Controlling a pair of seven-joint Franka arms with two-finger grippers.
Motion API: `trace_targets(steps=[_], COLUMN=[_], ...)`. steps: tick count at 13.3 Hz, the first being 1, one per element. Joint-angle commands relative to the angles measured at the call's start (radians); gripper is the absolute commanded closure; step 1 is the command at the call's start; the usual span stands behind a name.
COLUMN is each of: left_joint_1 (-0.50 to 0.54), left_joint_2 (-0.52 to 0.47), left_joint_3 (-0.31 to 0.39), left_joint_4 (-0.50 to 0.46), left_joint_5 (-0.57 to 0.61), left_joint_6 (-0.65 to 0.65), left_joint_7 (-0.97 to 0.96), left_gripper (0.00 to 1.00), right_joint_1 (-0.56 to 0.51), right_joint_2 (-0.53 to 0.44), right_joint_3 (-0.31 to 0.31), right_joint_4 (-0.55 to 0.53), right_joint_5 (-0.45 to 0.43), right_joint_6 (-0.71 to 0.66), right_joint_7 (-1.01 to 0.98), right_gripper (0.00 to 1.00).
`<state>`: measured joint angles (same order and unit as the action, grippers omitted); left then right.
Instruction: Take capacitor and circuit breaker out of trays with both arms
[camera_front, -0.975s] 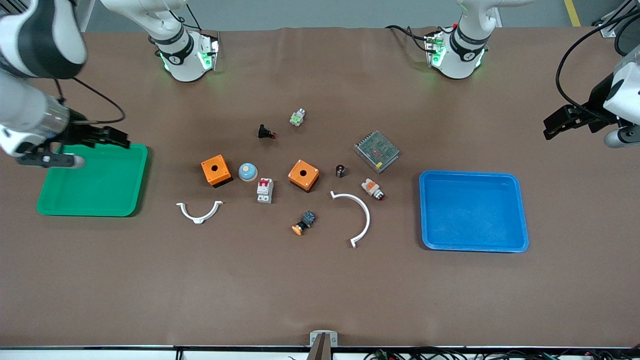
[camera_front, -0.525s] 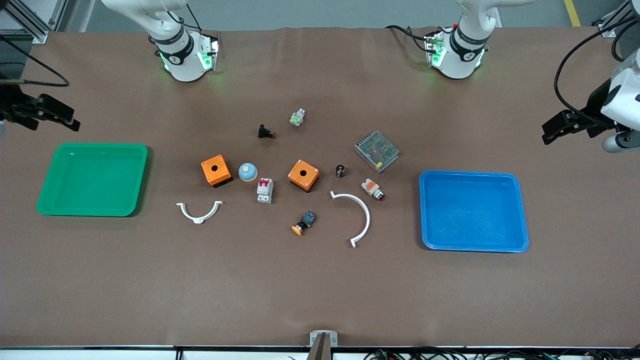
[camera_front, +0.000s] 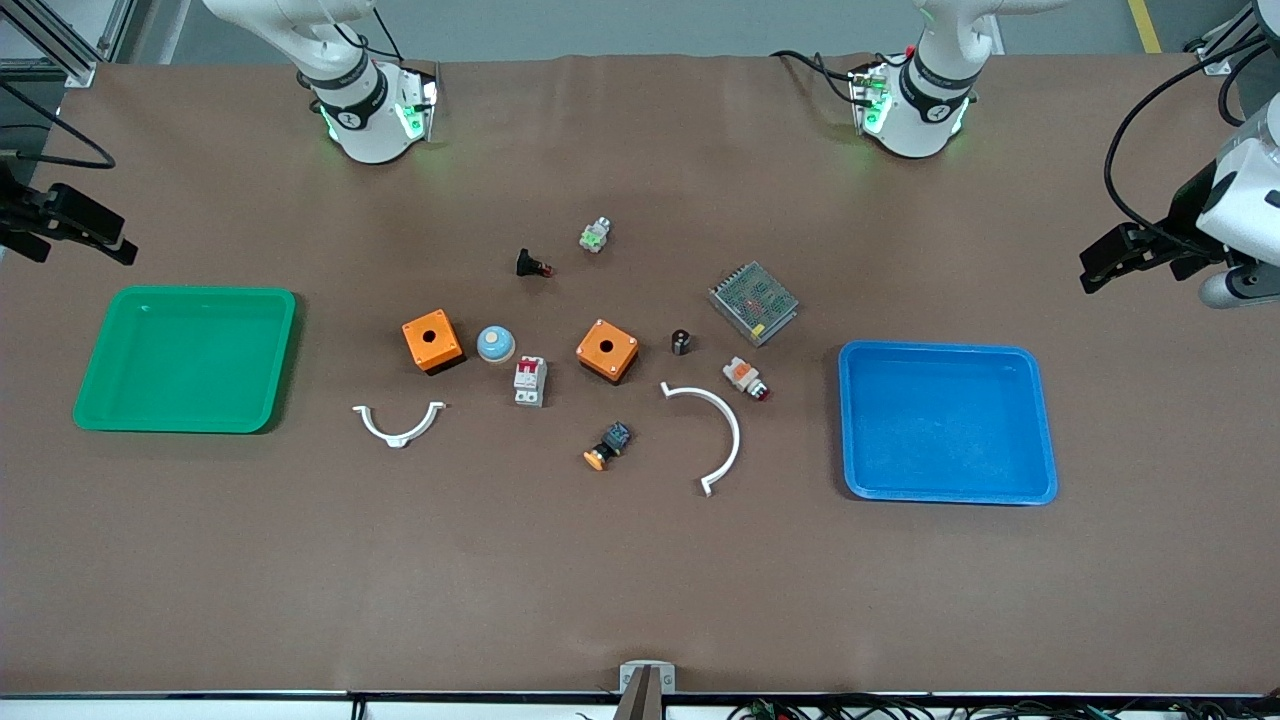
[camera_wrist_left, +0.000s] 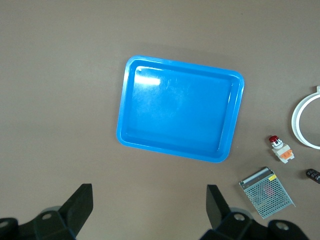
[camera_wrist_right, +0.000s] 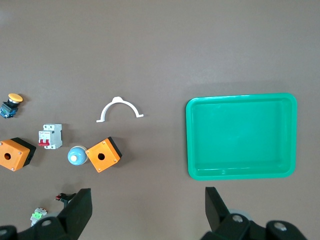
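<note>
The capacitor (camera_front: 681, 342) is a tiny black cylinder on the table between an orange box and the metal mesh box. It shows at the edge of the left wrist view (camera_wrist_left: 313, 174). The breaker (camera_front: 530, 381), a light-grey block with red levers, lies beside the other side of that orange box. It also shows in the right wrist view (camera_wrist_right: 50, 136). My left gripper (camera_front: 1095, 268) is open and empty, up over bare table by the blue tray (camera_front: 1040, 420). My right gripper (camera_front: 118, 245) is open and empty, up over the table edge by the green tray (camera_front: 280, 360).
Around the two parts lie two orange boxes (camera_front: 432, 340) (camera_front: 607, 350), a blue dome (camera_front: 495, 343), two white arcs (camera_front: 398, 425) (camera_front: 715, 435), a metal mesh box (camera_front: 753, 302), a white-and-orange button (camera_front: 745, 377), a black push button (camera_front: 533, 265) and an orange-capped button (camera_front: 608, 447).
My right arm has pulled back from over the green tray toward the table's edge at its own end. My left gripper has barely shifted. Nothing on the table moved.
</note>
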<state>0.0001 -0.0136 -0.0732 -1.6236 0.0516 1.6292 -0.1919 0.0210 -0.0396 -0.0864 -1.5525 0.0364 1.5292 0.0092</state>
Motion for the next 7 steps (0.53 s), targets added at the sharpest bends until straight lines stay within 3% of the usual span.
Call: trace_targets(steps=[1, 7], left_joint_1=[0.000, -0.005], left_joint_2=[0.006, 0.007], left_joint_3=[0.001, 0.001], left_joint_4=[0.008, 0.011], left_joint_5=[-0.030, -0.032], left_joint_6=[-0.002, -0.003], left_joint_7=[0.022, 0.022], left_gripper=[0.00, 0.00], right_joint_1=[-0.016, -0.018], right_joint_2=[0.017, 0.017], right_joint_3=[0.013, 0.013], right_joint_4=[0.034, 0.035], right_joint_5=[-0.015, -0.016], right_joint_6=[-0.014, -0.014], right_joint_7=[0.005, 0.005], right_gripper=[0.00, 0.00])
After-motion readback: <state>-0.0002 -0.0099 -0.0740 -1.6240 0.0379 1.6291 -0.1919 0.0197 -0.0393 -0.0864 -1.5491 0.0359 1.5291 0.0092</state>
